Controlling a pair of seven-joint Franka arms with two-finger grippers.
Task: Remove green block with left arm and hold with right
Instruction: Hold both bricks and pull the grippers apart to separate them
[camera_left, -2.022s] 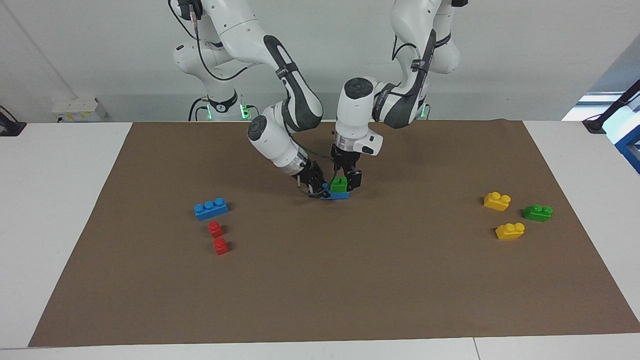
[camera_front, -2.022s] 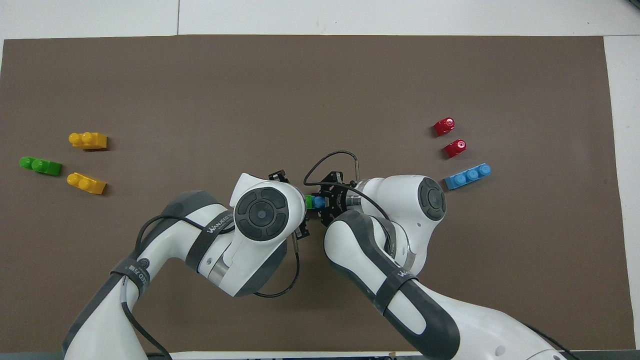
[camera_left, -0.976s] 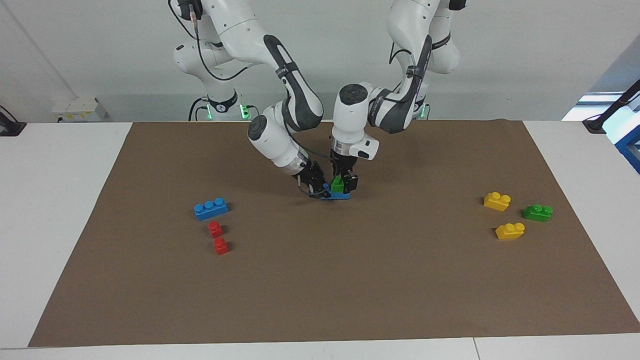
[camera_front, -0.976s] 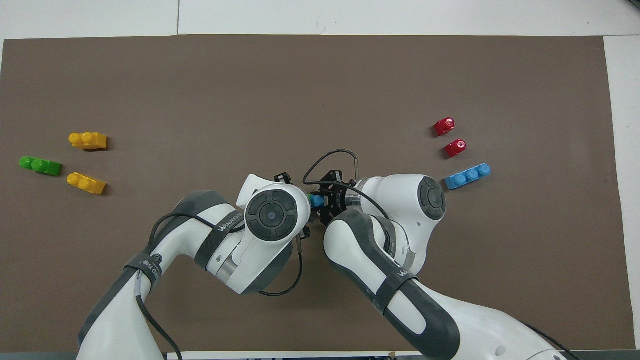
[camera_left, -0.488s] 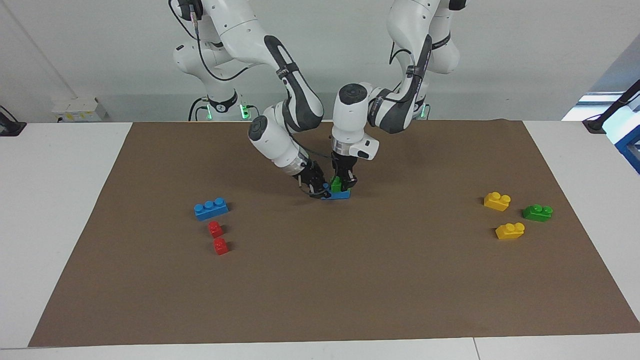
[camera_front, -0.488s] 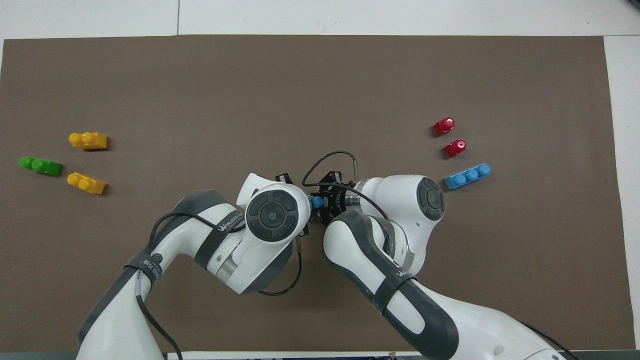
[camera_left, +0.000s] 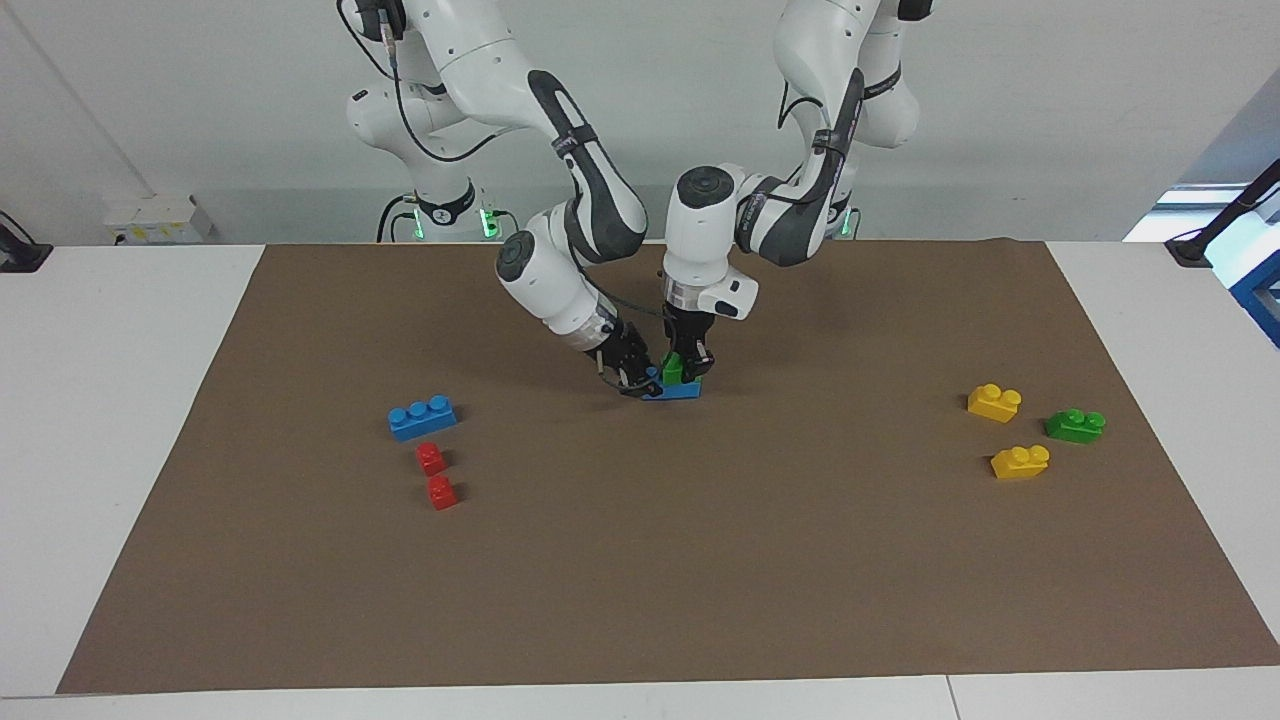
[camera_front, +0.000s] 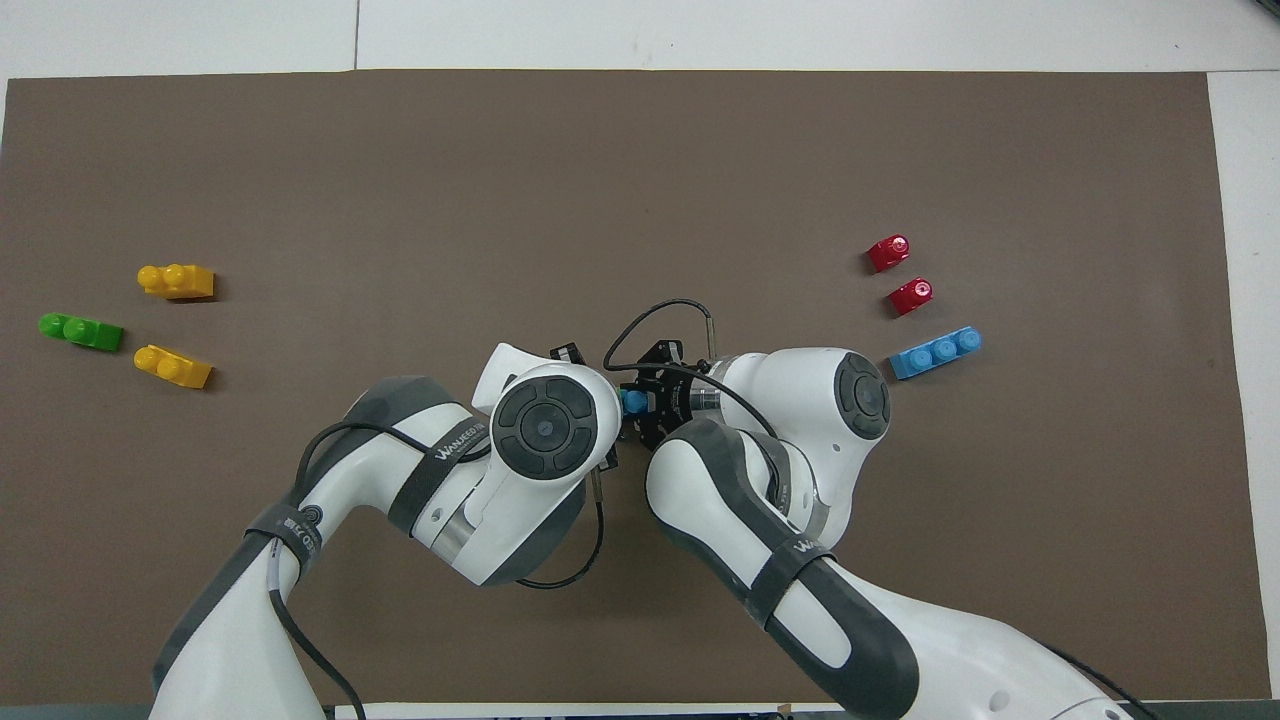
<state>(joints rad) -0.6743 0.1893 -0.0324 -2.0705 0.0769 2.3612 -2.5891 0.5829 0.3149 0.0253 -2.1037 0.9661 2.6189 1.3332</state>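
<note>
Green block (camera_left: 674, 368) now inside left claw (camera_left: 688, 365)

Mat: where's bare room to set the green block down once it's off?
Widest bare stretch: the mat farther from the robots than the blue base, between the red blocks and yellow blocks. Crowded: mid-mat, where left gripper and right gripper meet at the green block.

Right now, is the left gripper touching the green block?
Touching. In the facing view the left gripper comes straight down with its fingers closed on either side of the green block, which sits on the blue brick; no gap shows.
</note>
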